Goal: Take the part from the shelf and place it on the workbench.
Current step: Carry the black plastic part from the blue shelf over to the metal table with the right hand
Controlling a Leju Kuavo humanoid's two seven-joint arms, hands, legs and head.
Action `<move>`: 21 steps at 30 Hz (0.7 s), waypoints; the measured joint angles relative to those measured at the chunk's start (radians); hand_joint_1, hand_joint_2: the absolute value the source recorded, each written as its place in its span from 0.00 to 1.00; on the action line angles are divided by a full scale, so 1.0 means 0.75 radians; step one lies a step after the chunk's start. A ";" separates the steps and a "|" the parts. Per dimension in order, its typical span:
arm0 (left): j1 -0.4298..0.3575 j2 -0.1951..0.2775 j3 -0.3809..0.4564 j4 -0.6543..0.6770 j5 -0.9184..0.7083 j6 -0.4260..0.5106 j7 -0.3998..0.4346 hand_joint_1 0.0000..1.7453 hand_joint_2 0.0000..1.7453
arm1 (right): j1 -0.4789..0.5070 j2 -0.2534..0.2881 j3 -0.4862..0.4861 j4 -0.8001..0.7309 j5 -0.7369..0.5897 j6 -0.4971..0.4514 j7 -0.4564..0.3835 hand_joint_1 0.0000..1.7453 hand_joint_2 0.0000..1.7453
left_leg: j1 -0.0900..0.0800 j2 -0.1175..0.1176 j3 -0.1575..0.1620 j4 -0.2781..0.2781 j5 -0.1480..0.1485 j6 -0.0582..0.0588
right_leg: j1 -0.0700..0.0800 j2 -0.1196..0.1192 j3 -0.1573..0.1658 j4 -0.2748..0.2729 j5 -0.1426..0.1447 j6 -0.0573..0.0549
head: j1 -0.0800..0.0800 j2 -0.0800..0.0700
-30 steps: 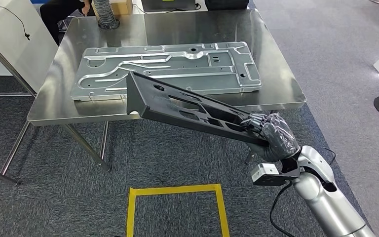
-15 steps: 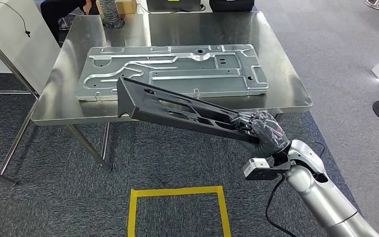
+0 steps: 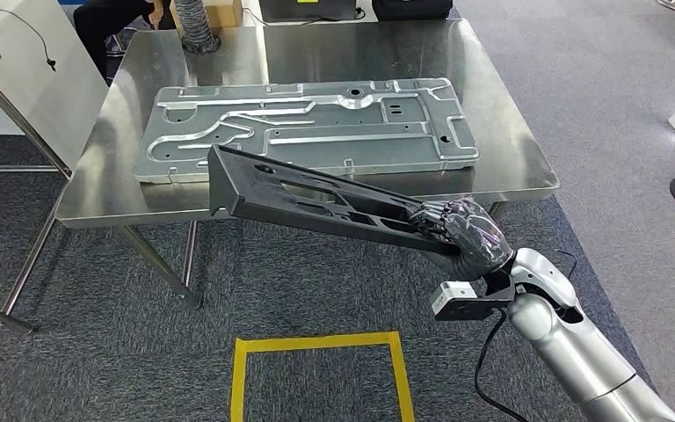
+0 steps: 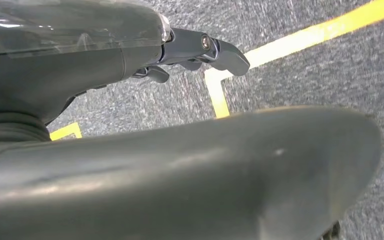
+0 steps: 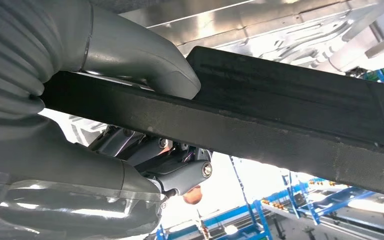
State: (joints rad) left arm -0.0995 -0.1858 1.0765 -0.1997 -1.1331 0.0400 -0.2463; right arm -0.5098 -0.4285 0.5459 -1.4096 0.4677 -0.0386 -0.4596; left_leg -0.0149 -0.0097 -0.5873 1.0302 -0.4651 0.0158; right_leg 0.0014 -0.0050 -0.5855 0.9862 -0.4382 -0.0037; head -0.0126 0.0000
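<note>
One long black part (image 3: 316, 198) sticks out from the robot's right hand (image 3: 466, 236) in the head view. The hand grips the part's near right end with its fingers wrapped around it. The part's far left end hangs in the air, over the near edge of the shiny metal workbench (image 3: 514, 163). A big silver metal plate (image 3: 316, 127) already lies flat on the workbench, so there is not much bare room left. To do this step well, I think the hand should lift the far end a little, carry the part farther over the table, and set it down slowly so it does not bump the plate or tip off the edge. The floor is grey carpet (image 3: 97, 352) with a square of yellow tape (image 3: 316, 343) near the robot. A box and dark things stand at the far side.

Next, the left wrist view. The left hand (image 4: 195, 47) hangs over the carpet and tape. It holds nothing, but I cannot tell how far its fingers are curled.

Last, the right wrist view. The grey thumb (image 5: 145, 55) presses on the black part, with the shiny workbench (image 5: 220, 20) just beyond it.
</note>
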 joint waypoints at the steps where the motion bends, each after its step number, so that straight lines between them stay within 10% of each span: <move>1: -0.001 0.001 0.000 0.000 -0.002 -0.001 0.000 0.00 0.00 | -0.001 -0.002 0.001 0.000 -0.001 -0.002 0.003 1.00 1.00 | 0.001 0.001 -0.020 0.048 -0.024 -0.007 | -0.006 -0.001 0.012 -0.010 0.000 -0.004 | 0.000 0.000; 4: -0.001 0.002 0.000 0.000 -0.009 -0.005 0.001 0.00 0.00 | 0.001 -0.009 0.010 0.000 -0.003 -0.006 0.011 1.00 1.00 | 0.017 0.003 -0.157 0.301 -0.116 -0.026 | -0.008 -0.002 0.034 -0.013 -0.013 -0.009 | 0.000 0.000; 6: 0.000 0.002 0.000 0.000 -0.011 -0.006 0.002 0.00 0.00 | 0.007 -0.011 0.015 0.000 -0.001 -0.009 0.015 1.00 1.00 | 0.024 0.004 -0.204 0.350 -0.090 -0.034 | -0.009 0.000 0.053 -0.012 -0.030 -0.005 | 0.000 0.000; 10: -0.003 0.004 0.000 0.000 -0.014 -0.006 0.003 0.00 0.00 | 0.030 -0.013 0.029 -0.025 0.025 -0.045 0.020 1.00 1.00 | 0.025 0.007 -0.072 0.034 0.086 -0.025 | -0.008 0.002 0.107 -0.010 -0.079 0.016 | 0.000 0.000; 14: -0.012 0.003 0.000 0.000 -0.015 -0.006 0.006 0.00 0.00 | 0.103 -0.022 0.070 -0.090 0.067 -0.085 0.023 1.00 1.00 | 0.023 0.003 -0.019 -0.034 0.058 0.013 | -0.007 0.002 0.115 0.022 -0.079 0.048 | 0.000 0.000; 17: -0.015 0.002 0.000 0.000 -0.015 -0.006 0.009 0.00 0.00 | 0.173 -0.025 0.115 -0.125 0.092 -0.112 0.023 1.00 1.00 | 0.027 0.000 0.029 -0.047 0.028 0.033 | -0.011 0.004 -0.008 0.218 -0.066 0.064 | 0.000 0.000; 21: -0.015 0.002 0.000 0.000 -0.015 -0.006 0.021 0.00 0.00 | 0.228 -0.024 0.167 -0.129 0.110 -0.128 0.026 1.00 1.00 | 0.023 -0.007 0.102 -0.048 -0.035 0.037 | -0.012 0.004 -0.218 0.389 -0.188 0.067 | 0.000 0.000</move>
State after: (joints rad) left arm -0.1105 -0.1846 1.0765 -0.1999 -1.1440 0.0355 -0.2302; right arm -0.3387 -0.4466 0.6714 -1.5064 0.5501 -0.1349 -0.4397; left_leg 0.0027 -0.0150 -0.5105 0.9939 -0.4917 0.0435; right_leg -0.0076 -0.0021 -0.7492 1.2783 -0.5789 0.0462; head -0.0124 0.0000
